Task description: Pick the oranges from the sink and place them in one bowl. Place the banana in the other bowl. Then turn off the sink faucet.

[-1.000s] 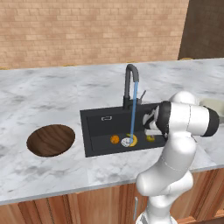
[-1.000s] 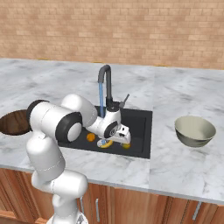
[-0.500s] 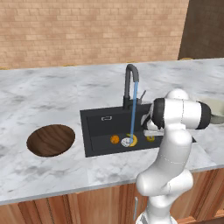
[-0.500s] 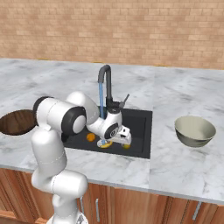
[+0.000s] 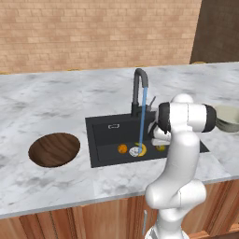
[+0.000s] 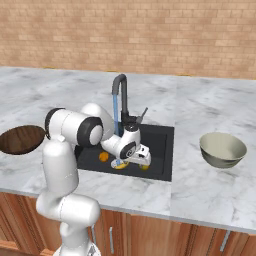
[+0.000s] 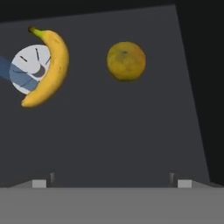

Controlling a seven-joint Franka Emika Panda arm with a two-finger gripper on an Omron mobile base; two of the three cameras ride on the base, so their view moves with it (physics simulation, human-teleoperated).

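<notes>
Hand view, tool (image 7: 112, 183) spread wide over sink (image 7: 131, 131) floor; banana (image 7: 48, 65) half-covers drain (image 7: 28, 68) — duller orange (image 7: 126, 61) beside

Your arm rises from the base at 5 o'clock in the left base view, folds at a dark elbow joint and reaches down and forward. In the right base view it climbs from 7 o'clock, bends at the shoulder and drops toward 3 o'clock. The gripper (image 6: 141, 161) hangs low, hand pitched downward. Its jaws stand spread wide, with nothing between them. In the hand view, your fingertips (image 7: 39, 183) sit far apart at 6 o'clock.
</notes>
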